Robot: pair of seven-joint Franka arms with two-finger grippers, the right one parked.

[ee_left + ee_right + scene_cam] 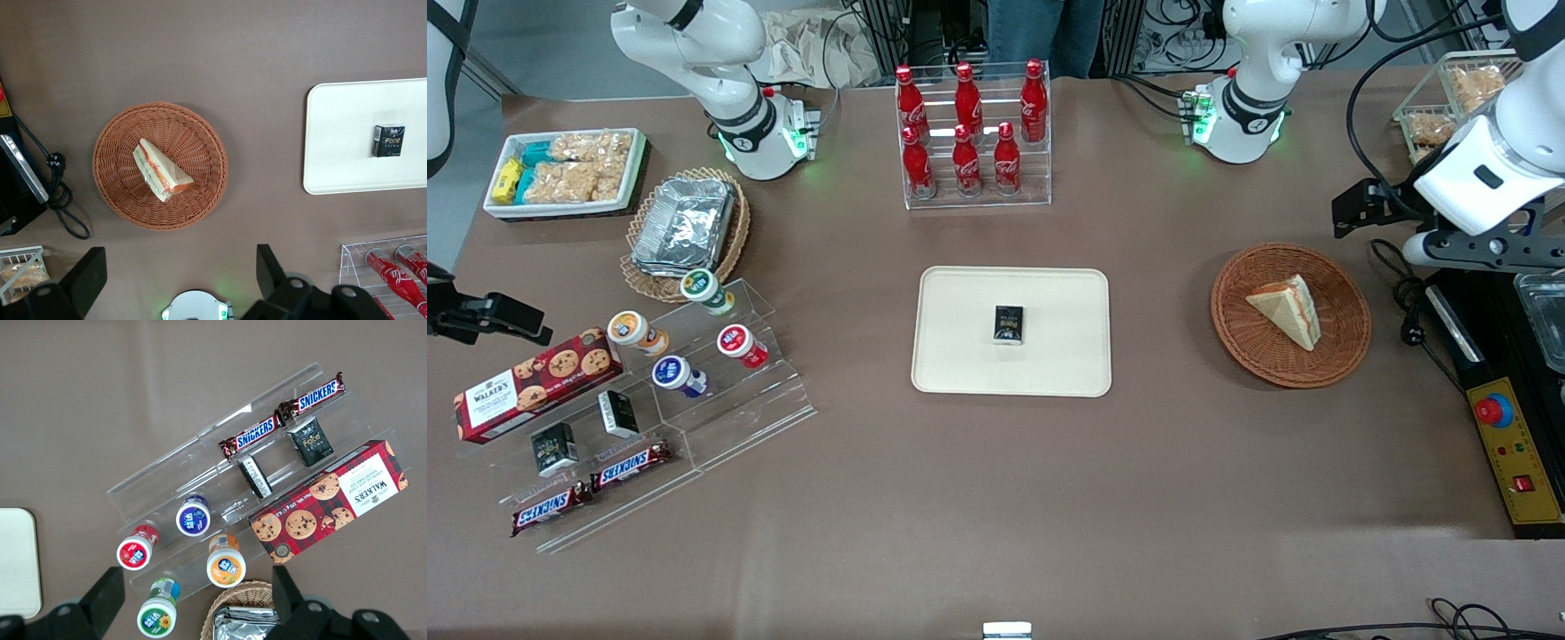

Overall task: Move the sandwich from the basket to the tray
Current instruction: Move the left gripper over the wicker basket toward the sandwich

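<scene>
The sandwich (1288, 307) (160, 170), a pale wedge with an orange and green filling edge, lies in the reddish-brown wicker basket (1263, 356) (120, 183). The cream tray (960, 356) (340, 153) sits mid-table, beside the basket toward the parked arm's end, with a small black box (1009, 324) (387, 141) on it. My gripper (1360, 209) (177, 270) hangs high above the table, a little farther from the front camera than the basket and toward the working arm's end. Its fingers (267, 267) stand wide open with nothing between them.
A clear rack of red cola bottles (971, 133) (393, 267) stands farther from the front camera than the tray. A control box with a red button (1512, 444) and a black cable (63, 200) lie beside the basket. Snack stands (694, 382) fill the parked arm's end.
</scene>
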